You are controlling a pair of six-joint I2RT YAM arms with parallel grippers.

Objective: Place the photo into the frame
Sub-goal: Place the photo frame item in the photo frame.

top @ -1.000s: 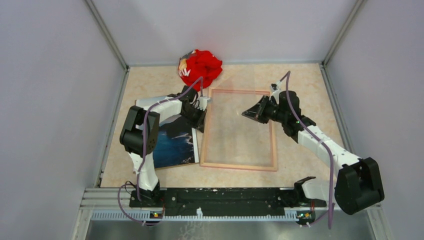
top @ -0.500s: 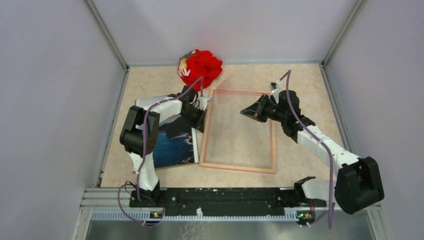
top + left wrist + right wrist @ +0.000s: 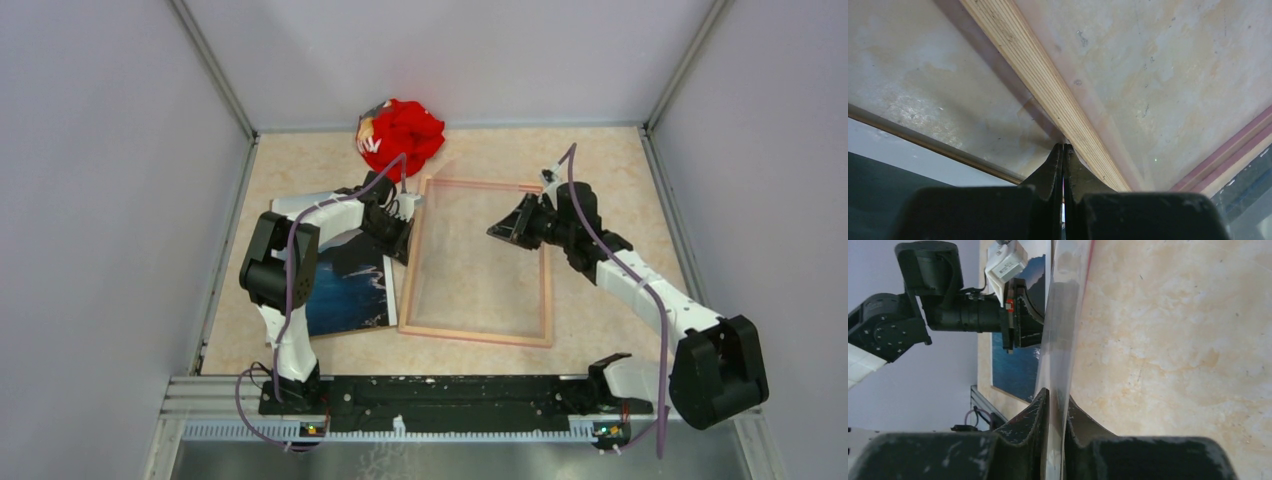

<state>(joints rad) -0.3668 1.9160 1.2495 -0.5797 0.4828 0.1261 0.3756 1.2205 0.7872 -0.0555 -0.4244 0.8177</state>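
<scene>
Pane [image 3: 1064, 300] tilted higher off frame [image 3: 474, 334]: clearing step. Right gripper [image 3: 1056, 399] pinches pane, left gripper [image 3: 1063, 148] closed against frame. Next: fetch photo [image 3: 352, 290].

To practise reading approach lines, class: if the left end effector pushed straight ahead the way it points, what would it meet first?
Most likely the frame, at its light wood rail: the shut left end effector has its tips right at it, though whether they touch is unclear.

Frame [image 3: 1048, 95]: matt, finely layered light wood. Clear pane [image 3: 1063, 330]: glossy, reflective. Table [image 3: 1173, 340]: smooth marbled beige. Bundle [image 3: 405, 135]: red cloth.
</scene>
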